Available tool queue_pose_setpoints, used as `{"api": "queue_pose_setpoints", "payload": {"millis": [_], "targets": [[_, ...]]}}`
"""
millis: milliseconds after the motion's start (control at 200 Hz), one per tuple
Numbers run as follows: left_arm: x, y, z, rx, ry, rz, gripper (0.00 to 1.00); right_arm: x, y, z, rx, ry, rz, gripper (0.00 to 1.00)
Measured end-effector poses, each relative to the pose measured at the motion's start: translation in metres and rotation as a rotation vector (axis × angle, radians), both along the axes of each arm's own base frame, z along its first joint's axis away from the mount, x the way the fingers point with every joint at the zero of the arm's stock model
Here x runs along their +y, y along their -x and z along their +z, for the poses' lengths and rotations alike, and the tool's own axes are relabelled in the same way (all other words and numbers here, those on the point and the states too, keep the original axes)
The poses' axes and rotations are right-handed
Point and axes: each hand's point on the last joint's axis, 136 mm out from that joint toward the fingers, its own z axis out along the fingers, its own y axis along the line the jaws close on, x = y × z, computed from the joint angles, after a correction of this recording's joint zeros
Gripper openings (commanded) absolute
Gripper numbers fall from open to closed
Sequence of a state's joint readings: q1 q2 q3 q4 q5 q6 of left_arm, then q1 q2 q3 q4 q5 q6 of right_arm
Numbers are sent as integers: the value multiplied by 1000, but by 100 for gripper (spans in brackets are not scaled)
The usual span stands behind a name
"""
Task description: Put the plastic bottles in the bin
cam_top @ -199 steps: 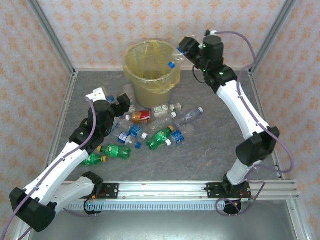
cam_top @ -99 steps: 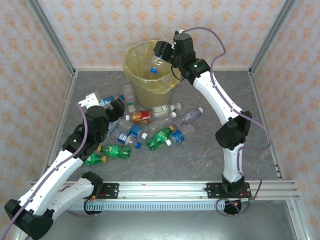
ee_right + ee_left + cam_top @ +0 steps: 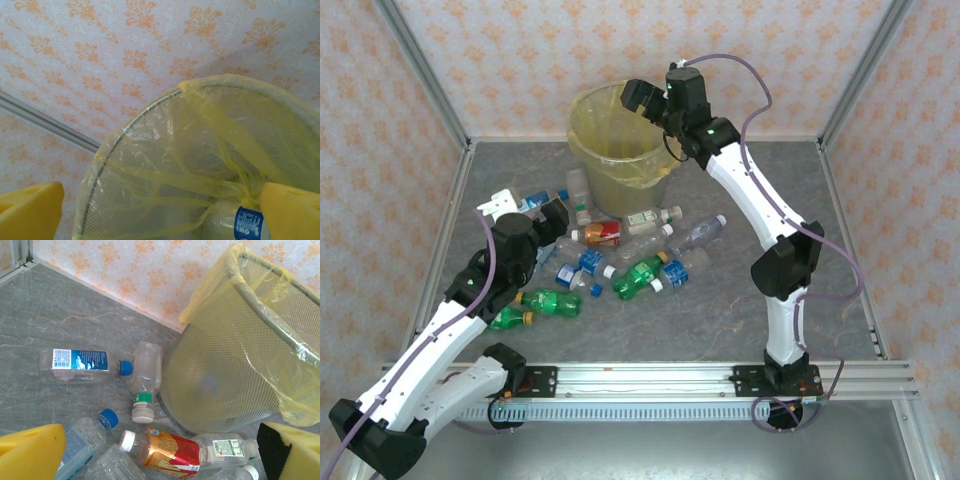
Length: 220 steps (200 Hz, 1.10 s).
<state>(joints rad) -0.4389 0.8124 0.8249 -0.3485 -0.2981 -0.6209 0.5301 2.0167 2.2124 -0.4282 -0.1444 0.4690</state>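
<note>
The bin (image 3: 620, 178) with its yellow liner stands at the back of the table. My right gripper (image 3: 638, 97) hangs open over its right rim, nothing between the fingers. In the right wrist view that gripper (image 3: 160, 220) looks down into the bin (image 3: 131, 129), where a clear blue-labelled bottle (image 3: 247, 223) lies under the liner. Several plastic bottles (image 3: 620, 258) lie heaped in front of the bin. My left gripper (image 3: 535, 207) is open above the heap's left side. Between its fingers (image 3: 30, 452) lies a red-orange labelled bottle (image 3: 175, 452), untouched.
A blue-labelled bottle (image 3: 80, 362) and a clear one with a green band (image 3: 145, 380) lie by the bin's mesh wall (image 3: 225, 380). Green bottles (image 3: 548, 301) lie at the heap's near left. Patterned walls and metal posts (image 3: 425, 75) enclose the table.
My right arm swung left over the bin and its gripper opened. The blue-capped bottle it carried has dropped inside. My left gripper shifted slightly left over the heap.
</note>
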Motion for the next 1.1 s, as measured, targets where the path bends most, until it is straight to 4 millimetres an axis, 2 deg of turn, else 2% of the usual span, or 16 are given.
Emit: {"api": "queue_pose_setpoints", "payload": {"millis": [185, 330, 460, 621, 851, 976, 1101], "targets": [[0, -1, -9, 16, 2, 6, 99, -10, 11, 14, -22, 7, -18, 100], [1, -1, -14, 26, 14, 19, 99, -27, 30, 28, -44, 14, -42, 100], [4, -1, -17, 34, 37, 51, 99, -44, 49, 29, -56, 25, -69, 100], [6, 2, -24, 57, 87, 84, 99, -66, 71, 14, -59, 44, -110, 100], [11, 14, -49, 149, 203, 171, 99, -101, 101, -15, -68, 88, -190, 100], [14, 25, -70, 230, 264, 232, 99, -117, 113, -27, -76, 106, -230, 100], [22, 41, -101, 343, 298, 319, 99, -133, 125, -36, -83, 112, -268, 100]]}}
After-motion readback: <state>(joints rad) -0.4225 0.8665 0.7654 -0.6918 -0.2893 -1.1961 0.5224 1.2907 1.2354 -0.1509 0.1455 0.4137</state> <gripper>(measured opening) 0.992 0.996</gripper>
